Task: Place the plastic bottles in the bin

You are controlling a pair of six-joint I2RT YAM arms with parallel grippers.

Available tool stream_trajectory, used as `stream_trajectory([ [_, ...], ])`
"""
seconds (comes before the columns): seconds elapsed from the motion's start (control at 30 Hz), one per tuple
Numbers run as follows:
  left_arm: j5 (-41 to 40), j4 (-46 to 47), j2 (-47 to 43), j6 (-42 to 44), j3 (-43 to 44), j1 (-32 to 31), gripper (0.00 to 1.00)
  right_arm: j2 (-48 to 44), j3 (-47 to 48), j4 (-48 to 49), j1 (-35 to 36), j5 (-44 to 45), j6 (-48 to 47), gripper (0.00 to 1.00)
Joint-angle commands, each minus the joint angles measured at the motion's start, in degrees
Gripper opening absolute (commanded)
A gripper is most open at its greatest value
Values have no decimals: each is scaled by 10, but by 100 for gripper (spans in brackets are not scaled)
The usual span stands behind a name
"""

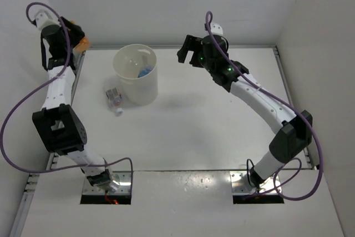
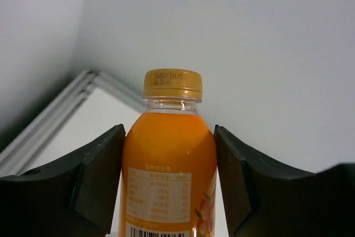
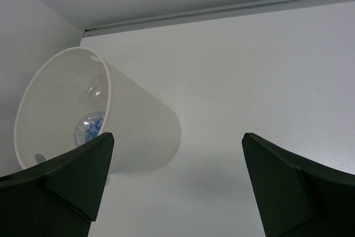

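The dark fingers (image 2: 100,176) of the left gripper (image 2: 169,131) are clamped on either side of an orange bottle (image 2: 169,156). It stands upright between them, with its yellow-orange cap (image 2: 173,84) above the fingertips and its printed label facing the wrist camera. Seen from above, the left gripper (image 1: 77,40) holds the bottle at the far-left corner of the tabletop (image 1: 211,131), raised against the side wall.

The right gripper (image 3: 177,137) has its two fingers (image 3: 288,184) spread wide apart with nothing between them. In the top view it hangs above the far part of the table, near the middle of the far edge and just right of the bin (image 1: 136,76).

The cream-white bin (image 3: 145,131) stands upright on the far-left part of the tabletop, between the two grippers. A blue-labelled bottle (image 1: 145,71) lies at its bottom, also visible through the open rim from the right wrist (image 3: 89,127).

A small clear bottle (image 1: 115,98) with a white cap lies on its side on the tabletop, just beside the bin on the side toward the left edge. Whether it touches the bin's wall cannot be told.
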Motion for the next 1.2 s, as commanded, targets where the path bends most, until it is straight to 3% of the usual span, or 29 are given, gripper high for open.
stream_trajectory([
  [0.0,40,95,-35,15,14,-66,18,-23,-14,35,-5,3,17,100],
  [0.27,47,89,-40,43,18,-189,19,-41,-39,30,-10,3,28,100],
  [0.5,27,76,-76,81,-81,-236,23,-61,-62,30,-16,3,38,100],
  [0.73,-29,28,-94,77,-128,-263,43,-66,-80,36,-26,-2,50,100],
  [0.8,-44,20,-94,71,-128,-263,64,-66,-80,36,-26,-2,55,100],
  [0.83,-67,14,-94,62,-128,-263,100,-66,-80,36,-26,-2,55,100],
  [1.07,-198,-7,-93,72,-40,-252,100,-61,-80,36,-32,-13,61,100],
  [1.17,-343,-51,-59,72,38,-246,100,-56,-80,36,-32,-24,66,100],
])
